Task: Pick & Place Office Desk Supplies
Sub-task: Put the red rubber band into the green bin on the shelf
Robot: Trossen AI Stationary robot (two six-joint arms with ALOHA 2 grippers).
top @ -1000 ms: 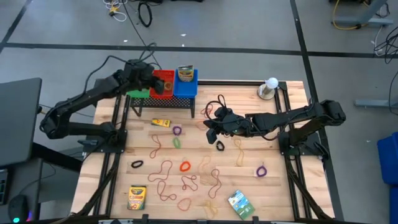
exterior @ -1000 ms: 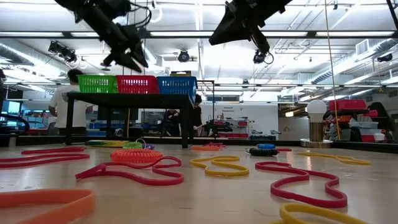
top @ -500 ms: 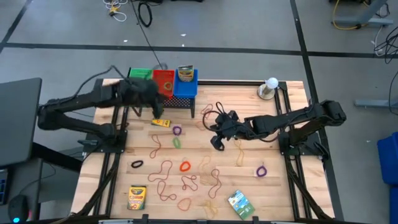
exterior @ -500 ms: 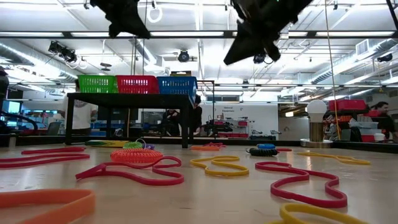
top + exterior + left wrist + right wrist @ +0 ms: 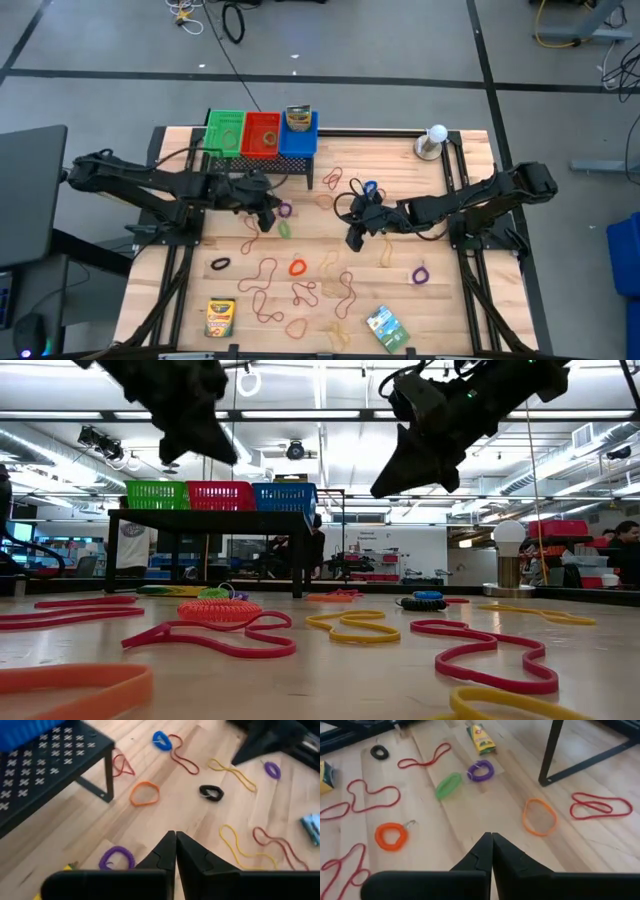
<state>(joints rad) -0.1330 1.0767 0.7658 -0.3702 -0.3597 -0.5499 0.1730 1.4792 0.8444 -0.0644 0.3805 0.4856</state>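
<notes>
Rubber-band loops lie scattered flat on the wooden table [image 5: 170, 250]: a purple coil [image 5: 285, 210], a green one [image 5: 284, 229], an orange one [image 5: 297, 267], a black one [image 5: 219, 264]. A crayon box [image 5: 219, 317] and a green packet [image 5: 383, 326] lie near the front edge. My left gripper [image 5: 268, 221] hangs shut above the table beside the purple coil [image 5: 116, 857], holding nothing. My right gripper [image 5: 352, 238] is shut too, well above the table in the low view [image 5: 385, 490], near an orange band [image 5: 539, 816] and a black loop [image 5: 211, 793].
A black mesh rack [image 5: 250, 160] at the far edge carries green, red and blue baskets [image 5: 262, 135]. A white ball on a round base [image 5: 434, 140] stands at the far right. A second crayon box [image 5: 481, 737] lies by the rack's legs.
My left gripper has swung from above the baskets on the rack toward the table's middle and come down, ending beside the purple coil. My right gripper has sunk a little toward the table and the near edge. The loops have stayed where they were.
</notes>
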